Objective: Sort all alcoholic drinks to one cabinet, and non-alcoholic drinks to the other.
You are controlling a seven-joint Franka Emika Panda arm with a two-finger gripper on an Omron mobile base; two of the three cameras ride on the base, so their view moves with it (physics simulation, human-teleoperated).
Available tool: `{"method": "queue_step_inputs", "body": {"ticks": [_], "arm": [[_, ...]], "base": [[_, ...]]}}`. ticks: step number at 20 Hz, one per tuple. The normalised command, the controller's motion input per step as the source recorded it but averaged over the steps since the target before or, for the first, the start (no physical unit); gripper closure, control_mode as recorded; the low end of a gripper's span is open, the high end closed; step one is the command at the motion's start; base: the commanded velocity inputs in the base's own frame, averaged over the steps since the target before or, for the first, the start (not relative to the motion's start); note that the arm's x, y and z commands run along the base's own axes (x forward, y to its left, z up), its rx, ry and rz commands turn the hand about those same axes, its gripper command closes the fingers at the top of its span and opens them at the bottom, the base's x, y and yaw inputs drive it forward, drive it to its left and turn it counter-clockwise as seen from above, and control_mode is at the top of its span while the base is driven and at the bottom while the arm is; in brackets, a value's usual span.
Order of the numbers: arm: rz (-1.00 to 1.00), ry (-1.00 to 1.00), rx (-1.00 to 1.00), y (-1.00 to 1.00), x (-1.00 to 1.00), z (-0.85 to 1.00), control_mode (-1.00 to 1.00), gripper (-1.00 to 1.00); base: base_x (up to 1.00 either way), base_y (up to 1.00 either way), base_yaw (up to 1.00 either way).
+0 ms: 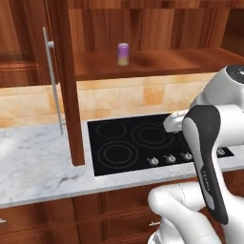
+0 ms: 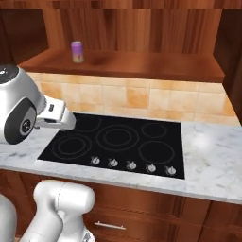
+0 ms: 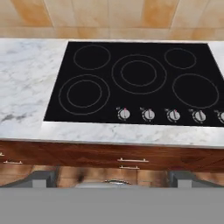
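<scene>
Streaked wood cabinet shelf [image 2: 142,64], squat purple can [image 2: 77,51], end effector [image 3: 113,177] fingers apart, empty.

The shelf [image 1: 162,64] of the open wall cabinet is of reddish-brown streaked wood, and it runs wide above the tiled wall. On it stands upright one short purple can [image 1: 123,54] with a tan band and a silver top, near the left end of the shelf and a little back from its front edge. Below, the countertop [image 1: 33,162] is of white marble with grey veins. A black cooktop [image 2: 118,142] lies flat in it, with five ring marks and a row of small silver knobs [image 3: 148,114] along its front edge.
</scene>
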Motion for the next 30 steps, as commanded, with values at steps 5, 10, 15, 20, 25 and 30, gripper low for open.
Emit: {"method": "queue_step_inputs", "body": {"ticks": [5, 10, 15, 20, 25, 30], "arm": [[0.00, 0.00, 0.00, 0.00, 0.00, 0.00, 1.00, -1.00], [0.00, 0.00, 0.00, 0.00, 0.00, 0.00, 1.00, -1.00], [0.00, 0.00, 0.00, 0.00, 0.00, 0.00, 1.00, -1.00], [0.00, 0.00, 0.00, 0.00, 0.00, 0.00, 1.00, -1.00], [0.00, 0.00, 0.00, 0.00, 0.00, 0.00, 1.00, -1.00], [0.00, 0.00, 0.00, 0.00, 0.00, 0.00, 1.00, -1.00]], "base": [[-1.00, -0.25, 0.00], [-1.00, -0.23, 0.00], [-0.56, -0.61, -0.01], [-0.03, -0.99, -0.04], [0.00, -1.00, -0.04], [0.00, -1.00, -0.03]]}}
